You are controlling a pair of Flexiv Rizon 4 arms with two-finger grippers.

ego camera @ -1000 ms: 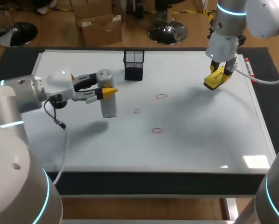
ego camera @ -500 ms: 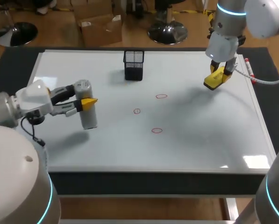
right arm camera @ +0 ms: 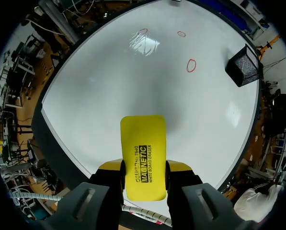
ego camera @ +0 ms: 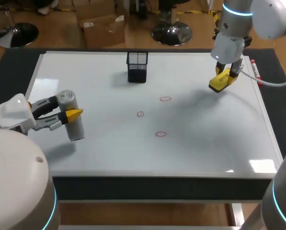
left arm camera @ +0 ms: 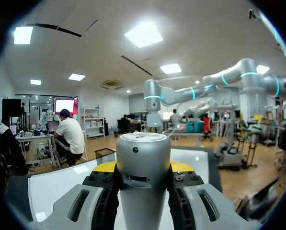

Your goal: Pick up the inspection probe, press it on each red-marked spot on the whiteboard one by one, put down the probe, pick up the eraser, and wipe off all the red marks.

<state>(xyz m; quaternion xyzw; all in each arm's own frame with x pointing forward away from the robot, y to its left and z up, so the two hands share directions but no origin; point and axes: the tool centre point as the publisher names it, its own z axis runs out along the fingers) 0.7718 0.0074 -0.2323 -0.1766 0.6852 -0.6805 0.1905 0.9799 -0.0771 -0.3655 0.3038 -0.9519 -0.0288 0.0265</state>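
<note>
At the left edge of the glossy white whiteboard (ego camera: 205,143) that tops the dark counter (ego camera: 8,62), the left gripper (ego camera: 68,113) clamps its yellow-tipped fingers on either side of the silver cylindrical inspection probe (ego camera: 72,126). The probe is slightly tilted, apparently lifted off the board, and well apart from the marks. Across the board, near its far right corner, the right gripper (ego camera: 225,76) is closed on the flat yellow rectangular eraser (right arm camera: 143,155) and hangs above the surface. All three small red-marked spots (ego camera: 161,134) are intact and unwiped in the middle of the board, in front of the black wire-mesh pen cup (ego camera: 137,67). Nothing shows whether each spot has been pressed. With the probe at the board's margin and the eraser already in hand, the pressing stage looks finished or close to it. By that reading, what is left is setting the probe down and the whole wiping job: three circles to rub away.
</note>
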